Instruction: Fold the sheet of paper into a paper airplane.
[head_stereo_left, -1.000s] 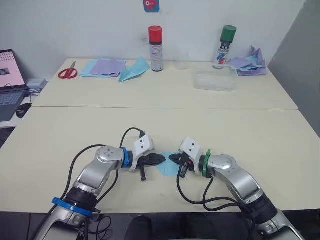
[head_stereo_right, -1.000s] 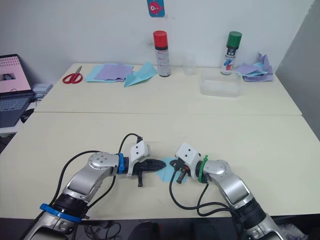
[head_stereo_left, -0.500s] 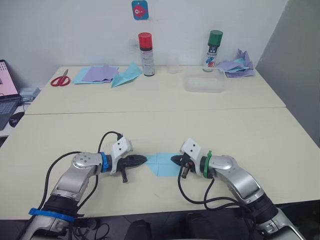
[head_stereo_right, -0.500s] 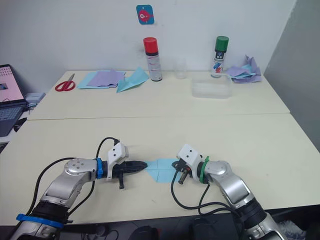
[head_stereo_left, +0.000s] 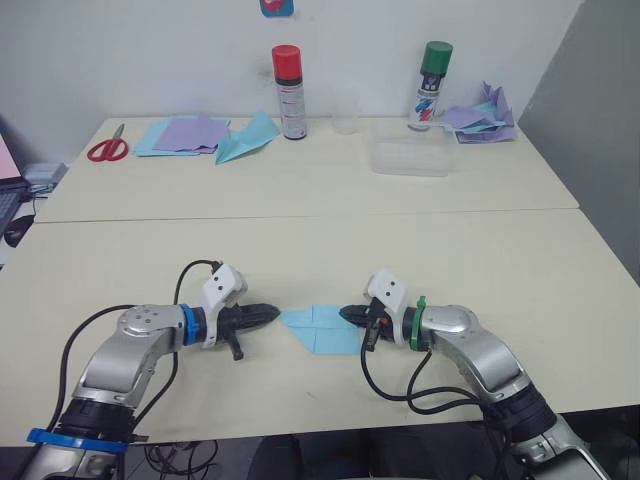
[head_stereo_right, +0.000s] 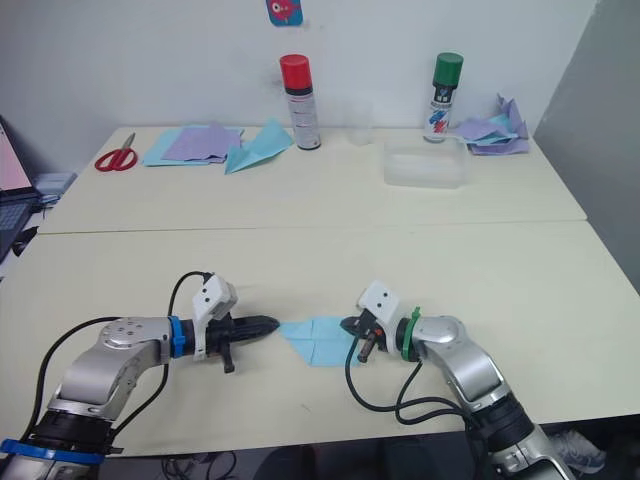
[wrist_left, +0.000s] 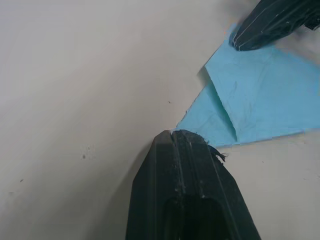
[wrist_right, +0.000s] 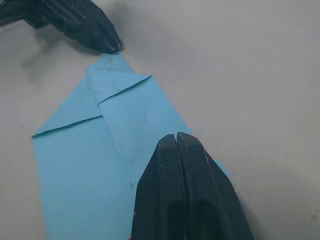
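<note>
Sky-blue, the sheet of paper (head_stereo_left: 322, 328) lies flat near the front of the cream table (head_stereo_left: 330, 245), between the two grippers. Its folded corners form a point aimed at the left gripper (head_stereo_left: 268, 314), so its long axis runs from one gripper to the other. The left gripper's fingers are pressed together, just off the tip. The right gripper (head_stereo_left: 346, 315), fingers also together, covers the back corner of the sheet's opposite end, hiding part of that edge.
</note>
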